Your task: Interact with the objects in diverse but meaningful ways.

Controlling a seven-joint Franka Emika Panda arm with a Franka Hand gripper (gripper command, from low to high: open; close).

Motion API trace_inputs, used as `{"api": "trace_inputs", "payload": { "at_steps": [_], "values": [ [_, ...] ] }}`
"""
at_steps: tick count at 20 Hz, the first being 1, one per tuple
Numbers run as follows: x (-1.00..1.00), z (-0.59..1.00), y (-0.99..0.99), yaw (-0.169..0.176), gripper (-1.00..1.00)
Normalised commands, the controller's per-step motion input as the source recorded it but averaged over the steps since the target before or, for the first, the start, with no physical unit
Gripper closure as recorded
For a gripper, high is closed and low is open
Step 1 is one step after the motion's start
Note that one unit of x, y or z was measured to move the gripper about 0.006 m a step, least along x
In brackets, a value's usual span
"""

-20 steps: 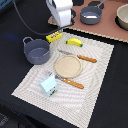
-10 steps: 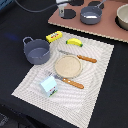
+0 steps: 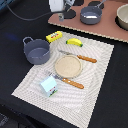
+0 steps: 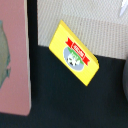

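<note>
A dark table with a mat

A black table (image 3: 20,22) holds a beige woven mat (image 3: 102,75); a pink board (image 3: 107,29) lies behind.

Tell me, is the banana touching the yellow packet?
Apart. The exterior view shows bare placemat between the banana and the yellow packet.

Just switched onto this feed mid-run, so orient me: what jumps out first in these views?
The woven placemat dominates the exterior view, with a round wooden plate at its centre and a dark grey pot on its left edge. Near the middle of the wrist view is the yellow packet, which lies half on the placemat, half on the black table. The gripper is barely visible at the top.
</note>
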Motion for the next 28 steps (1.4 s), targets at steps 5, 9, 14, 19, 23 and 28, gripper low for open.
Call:
{"api": "trace_inputs", "payload": {
  "at_steps": [5,9,14,19,23,28],
  "values": [
    [0.53,-0.41,0.00,-0.028,-1.00],
    [0.63,-0.08,0.12,-0.023,-1.00],
    [0.51,0.02,0.24,-0.020,-1.00],
    [0.25,-0.13,0.16,0.000,-1.00],
    [0.30,-0.19,0.13,0.000,-1.00],
    [0.19,-0.30,0.09,0.000,-1.00]
  ]
}}
